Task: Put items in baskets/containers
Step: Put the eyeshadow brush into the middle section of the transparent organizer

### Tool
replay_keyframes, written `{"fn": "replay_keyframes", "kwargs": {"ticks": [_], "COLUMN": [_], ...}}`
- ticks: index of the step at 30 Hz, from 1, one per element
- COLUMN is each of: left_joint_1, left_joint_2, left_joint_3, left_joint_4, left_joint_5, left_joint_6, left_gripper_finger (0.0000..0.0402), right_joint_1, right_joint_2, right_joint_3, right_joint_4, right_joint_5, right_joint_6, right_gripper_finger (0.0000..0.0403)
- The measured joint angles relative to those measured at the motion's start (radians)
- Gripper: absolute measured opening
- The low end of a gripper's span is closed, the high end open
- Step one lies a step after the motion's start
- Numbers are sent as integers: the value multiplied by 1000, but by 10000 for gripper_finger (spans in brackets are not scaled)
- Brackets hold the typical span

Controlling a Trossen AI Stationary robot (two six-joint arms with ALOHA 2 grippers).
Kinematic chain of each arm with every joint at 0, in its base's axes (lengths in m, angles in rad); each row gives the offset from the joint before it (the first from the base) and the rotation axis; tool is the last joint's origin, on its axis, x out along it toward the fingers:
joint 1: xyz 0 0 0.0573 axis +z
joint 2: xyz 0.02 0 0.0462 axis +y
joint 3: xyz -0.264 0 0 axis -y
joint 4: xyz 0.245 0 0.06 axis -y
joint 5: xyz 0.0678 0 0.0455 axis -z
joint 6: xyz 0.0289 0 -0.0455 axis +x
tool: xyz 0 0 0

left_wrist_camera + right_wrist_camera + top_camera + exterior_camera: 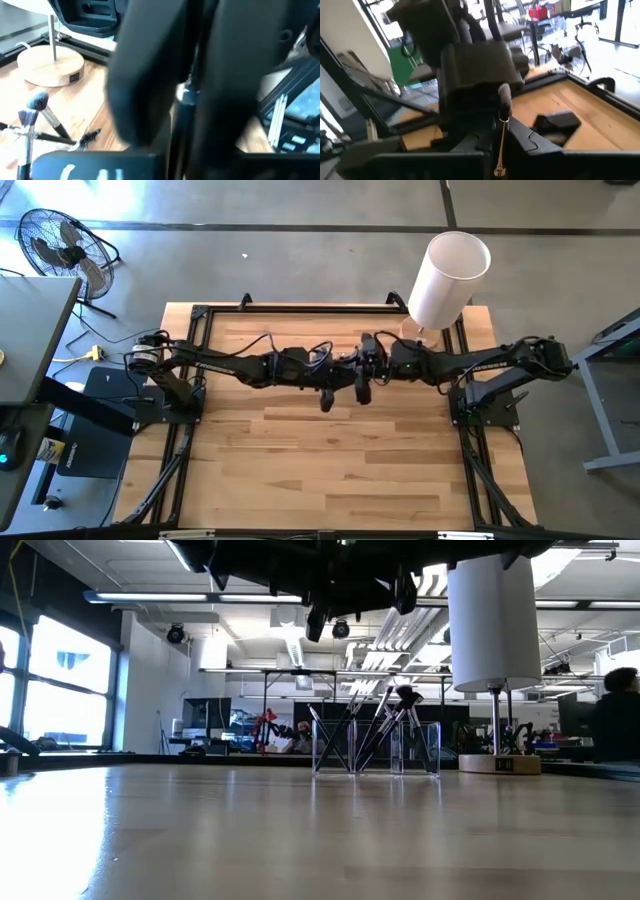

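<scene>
Clear plastic tray (375,748) — thin stick-handled brushes (385,725) upright

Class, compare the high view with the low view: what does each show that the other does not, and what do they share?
Only the high view: the left arm and right arm seen whole, meeting over the table's far middle, and a floor fan. Only the low view: the clear container with makeup brushes leaning in it, the lamp's wooden base, and a person at the picture's edge. Both: the wooden table and the white cylinder.
</scene>
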Motion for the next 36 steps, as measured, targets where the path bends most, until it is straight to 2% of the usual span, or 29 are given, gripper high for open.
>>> {"fn": "replay_keyframes", "kwargs": {"ticks": [3,8,12,14,17,22,25,28,32,36], "left_joint_1": [0,2,2,-1,-2,-1,-1,0,-1,-1], "left_joint_2": [0,0,-24,-56,-100,-224,-302,-382,-468,-516], "left_joint_3": [0,0,-1,-1,-16,-112,-205,-313,-420,-467], "left_joint_4": [-33,-96,-261,-336,-400,-409,-404,-387,-368,-370], "left_joint_5": [-3,-16,-6,-9,-9,-30,-81,-122,-155,-157], "left_joint_6": [12,15,-25,-93,-108,-118,-154,-209,-294,-336], "left_gripper_finger": [57,115,144,148,149,149,149,149,150,150], "right_joint_1": [0,-5,-34,-57,-101,-171,-187,-198,-217,-218], "right_joint_2": [0,-9,-39,-52,-63,-61,-44,-5,97,195], "right_joint_3": [0,0,0,-5,-55,-217,-284,-312,-312,-314], "right_joint_4": [-38,-112,-163,-171,-132,126,267,344,420,429], "right_joint_5": [12,93,142,182,196,133,145,161,118,127], "right_joint_6": [-4,-26,-72,-91,-68,-30,-103,-138,-163,-176], "right_gripper_finger": [13,11,11,12,11,11,11,11,11,25]}}
